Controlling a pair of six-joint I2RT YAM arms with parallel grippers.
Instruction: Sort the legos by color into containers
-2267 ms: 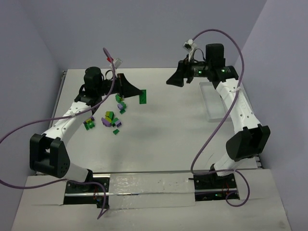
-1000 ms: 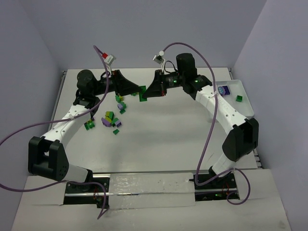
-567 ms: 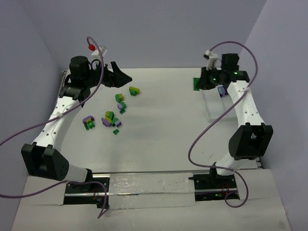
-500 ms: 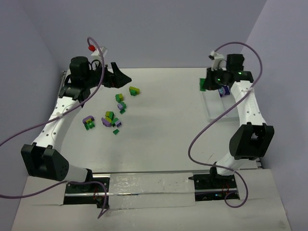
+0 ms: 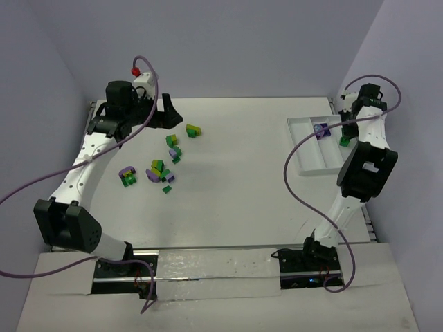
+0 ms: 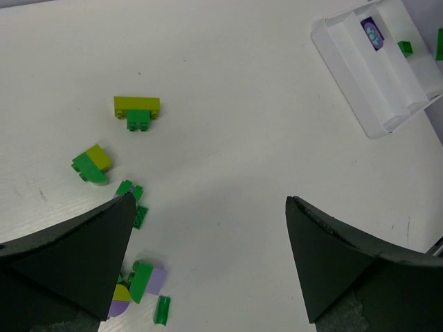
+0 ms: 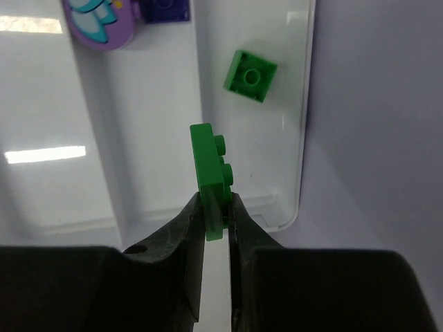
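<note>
- The white table (image 5: 235,173) fills the space beneath and ahead of the left jaws.
- The white tray (image 7: 201,104) lies directly under the right jaws, its long compartments running away from them. From the left wrist it (image 6: 415,93) sits far ahead, to the right of the right-hand finger.
- The left gripper (image 6: 208,200) is spread wide with nothing between its fingers.
- The right gripper (image 7: 214,200) is pinched tight on a flat green plate (image 7: 210,173). The plate stands on edge with its studs facing right, sticking out ahead of the fingertips above the tray.
- The loose legos (image 5: 160,169) are scattered on the table by the left-hand finger, some ahead of it and some close beside its tip.
- A yellow-green bar with a green brick attached (image 6: 137,111) lies well ahead of the left-hand finger.
- A lavender round piece (image 7: 97,24) lies in a tray compartment ahead and left of the right jaws.
- A green square brick (image 7: 250,76) lies in the compartment ahead and right of the right jaws.
</note>
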